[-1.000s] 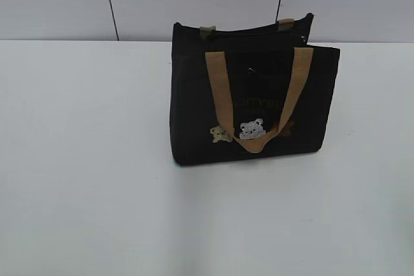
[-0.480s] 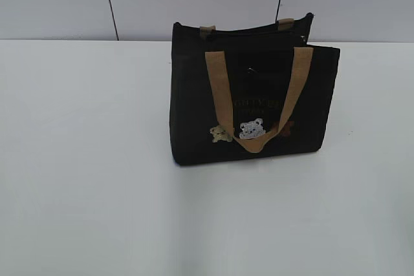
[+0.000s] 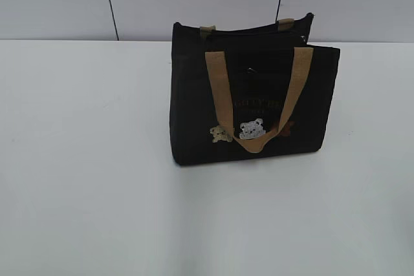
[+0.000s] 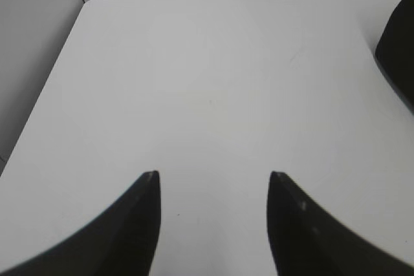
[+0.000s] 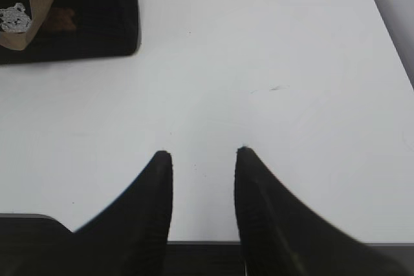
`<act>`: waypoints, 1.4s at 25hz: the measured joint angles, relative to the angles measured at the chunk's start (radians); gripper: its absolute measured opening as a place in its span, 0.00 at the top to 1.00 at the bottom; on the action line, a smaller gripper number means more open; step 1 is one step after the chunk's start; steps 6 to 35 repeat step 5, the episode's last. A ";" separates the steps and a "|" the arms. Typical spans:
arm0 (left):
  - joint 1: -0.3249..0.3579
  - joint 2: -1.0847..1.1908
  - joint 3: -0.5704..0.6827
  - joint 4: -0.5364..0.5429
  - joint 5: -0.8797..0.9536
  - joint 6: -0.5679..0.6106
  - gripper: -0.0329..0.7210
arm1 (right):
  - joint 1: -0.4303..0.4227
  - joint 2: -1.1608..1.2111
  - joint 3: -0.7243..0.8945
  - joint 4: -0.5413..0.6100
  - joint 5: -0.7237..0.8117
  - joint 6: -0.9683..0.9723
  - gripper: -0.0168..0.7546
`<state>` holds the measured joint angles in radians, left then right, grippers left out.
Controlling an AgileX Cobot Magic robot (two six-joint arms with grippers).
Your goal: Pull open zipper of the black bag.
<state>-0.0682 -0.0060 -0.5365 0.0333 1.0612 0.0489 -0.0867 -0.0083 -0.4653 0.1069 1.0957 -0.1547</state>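
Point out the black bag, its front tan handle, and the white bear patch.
black bag (image 3: pixel 194 95): exterior view, on the bare black front panel left of the handle.
front tan handle (image 3: pixel 220 88): exterior view, on its left strap.
white bear patch (image 3: pixel 251 128): exterior view, on the bear's face, inside the handle loop.

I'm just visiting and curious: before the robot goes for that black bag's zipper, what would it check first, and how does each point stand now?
1. Boxy black fabric bag standing upright on the white table: ok.
2. Tan webbing handle off the zipper line: ok, it hangs down the front.
3. Thin dark zipper along the top edge shut: cannot tell.
4. Left pincer open and empty: ok.
5. Right pincer open and empty: ok.
6. Either pincer touching the bag: not ok, both are apart from it.
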 joint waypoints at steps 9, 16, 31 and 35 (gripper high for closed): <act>-0.001 0.000 0.000 -0.007 0.000 0.000 0.43 | 0.000 0.000 0.000 0.000 0.000 0.000 0.66; -0.001 0.000 0.000 -0.007 0.000 0.000 0.43 | 0.000 0.000 0.000 0.000 0.000 0.000 0.66; -0.001 0.000 0.000 -0.007 0.000 0.000 0.43 | 0.000 0.000 0.000 0.000 0.000 0.000 0.66; -0.001 0.000 0.000 -0.007 0.000 0.000 0.43 | 0.000 0.000 0.000 0.000 0.000 0.000 0.66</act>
